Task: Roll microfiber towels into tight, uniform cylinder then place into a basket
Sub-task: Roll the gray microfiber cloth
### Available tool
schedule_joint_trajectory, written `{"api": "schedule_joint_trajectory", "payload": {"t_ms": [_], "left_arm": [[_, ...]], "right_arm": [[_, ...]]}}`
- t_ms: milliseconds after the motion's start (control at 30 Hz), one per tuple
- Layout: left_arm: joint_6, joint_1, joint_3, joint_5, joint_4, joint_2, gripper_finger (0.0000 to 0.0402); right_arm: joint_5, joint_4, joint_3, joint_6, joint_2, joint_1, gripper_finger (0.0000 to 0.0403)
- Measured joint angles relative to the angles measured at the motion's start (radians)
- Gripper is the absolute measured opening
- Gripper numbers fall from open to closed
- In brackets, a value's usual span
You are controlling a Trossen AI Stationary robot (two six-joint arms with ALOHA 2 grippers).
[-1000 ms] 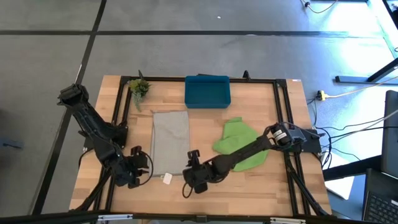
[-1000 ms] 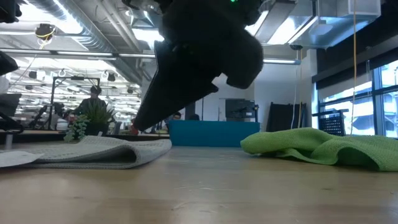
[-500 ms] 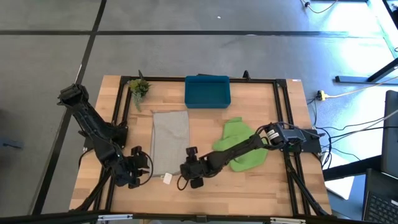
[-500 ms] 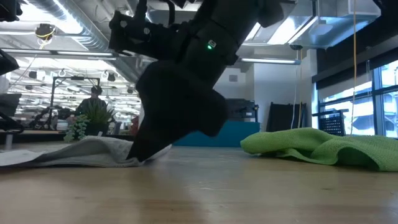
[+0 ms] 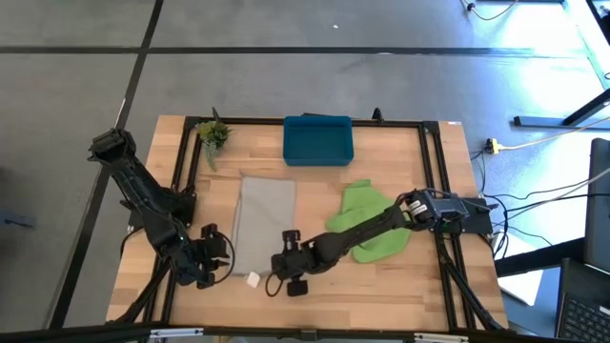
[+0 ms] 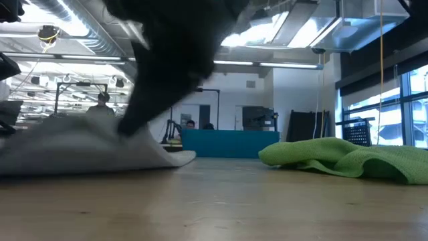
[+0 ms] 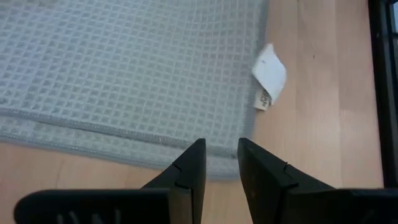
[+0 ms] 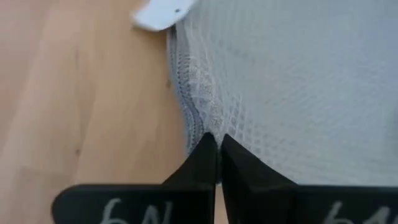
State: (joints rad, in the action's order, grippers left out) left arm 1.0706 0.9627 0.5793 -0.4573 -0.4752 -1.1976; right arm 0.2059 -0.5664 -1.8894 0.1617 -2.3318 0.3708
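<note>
Grey towel (image 5: 261,225) flat, green towel (image 5: 368,224) crumpled, teal basket (image 5: 317,139) beyond.

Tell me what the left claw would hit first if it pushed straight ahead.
Probably the hemmed edge of the light grey waffle-weave microfiber towel, lying just beyond the nearly closed left claw; depth is unclear.

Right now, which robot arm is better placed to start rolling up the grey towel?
Probably the right. The right gripper is shut on the grey towel's near edge, lifting it. The left gripper waits slightly open just off the same edge, holding nothing.
</note>
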Motion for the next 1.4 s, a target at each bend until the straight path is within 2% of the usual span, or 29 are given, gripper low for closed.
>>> {"api": "schedule_joint_trajectory", "payload": {"t_ms": [133,300,667,933,1100,1300,1400], "left_arm": [[0.0,0.0,0.0,-0.001,0.0,0.0,0.0086],[0.0,0.0,0.0,-0.001,0.0,0.0,0.0086],[0.002,0.033,0.001,-0.003,-0.001,0.0,0.0086],[0.028,0.062,0.001,-0.003,0.005,0.0,0.0086],[0.029,0.065,0.001,-0.005,0.031,0.0,0.0086],[0.0,0.057,0.0,-0.124,0.035,0.0,0.0086],[-0.024,0.042,-0.002,-0.143,0.034,0.0,0.0086]], "right_arm": [[0.004,-0.051,-0.071,0.028,0.0,-0.028,0.0007],[0.009,-0.053,-0.094,0.09,0.001,-0.087,0.0007],[0.15,-0.078,-0.088,0.17,0.003,-0.217,0.0007],[0.295,-0.183,-0.084,0.322,0.003,-0.23,0.0006],[0.317,-0.198,-0.084,0.358,0.003,-0.235,0.0006],[0.339,-0.2,-0.083,0.369,0.003,-0.238,0.0006],[0.36,-0.215,-0.083,0.409,0.003,-0.244,0.0006]]}}
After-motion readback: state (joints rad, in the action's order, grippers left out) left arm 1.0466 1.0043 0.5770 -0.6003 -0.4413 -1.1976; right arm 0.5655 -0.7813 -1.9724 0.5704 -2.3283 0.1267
